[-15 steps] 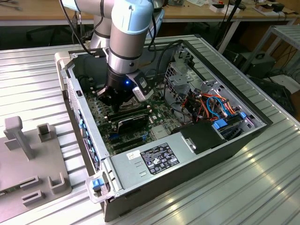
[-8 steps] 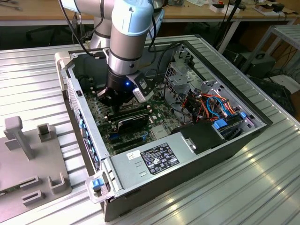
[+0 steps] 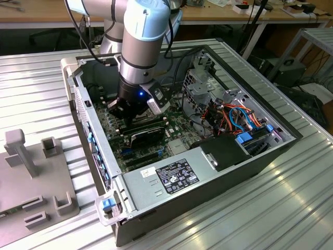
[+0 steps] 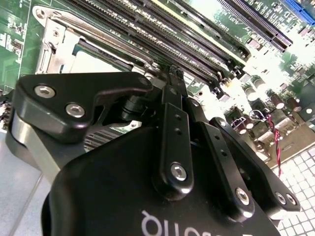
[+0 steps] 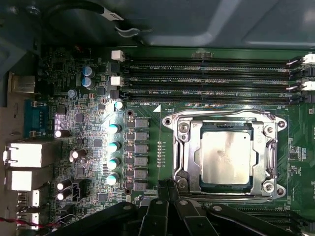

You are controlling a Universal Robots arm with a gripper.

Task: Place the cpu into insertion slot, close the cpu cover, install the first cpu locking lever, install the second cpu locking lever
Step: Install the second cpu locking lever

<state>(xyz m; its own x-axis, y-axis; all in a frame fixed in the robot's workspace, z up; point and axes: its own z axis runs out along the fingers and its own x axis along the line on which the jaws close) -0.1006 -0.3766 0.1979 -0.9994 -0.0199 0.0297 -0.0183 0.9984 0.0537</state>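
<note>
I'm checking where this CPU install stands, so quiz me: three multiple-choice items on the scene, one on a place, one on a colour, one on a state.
1. Where is the cpu?
A) in the insertion slot
B) on the table outside the case
C) across the memory slots

2. What colour is the circuit board?
A) red
B) green
C) blue

3. How does the cpu cover stand?
A) upright on its hinge
B) taken off
C) down flat around the cpu

Answers:
1 A: in the first wrist view its silvery face sits inside the socket.
2 B: the board around the socket is green.
3 C: the silver frame lies flat, with the chip showing through its cut-out.
</note>
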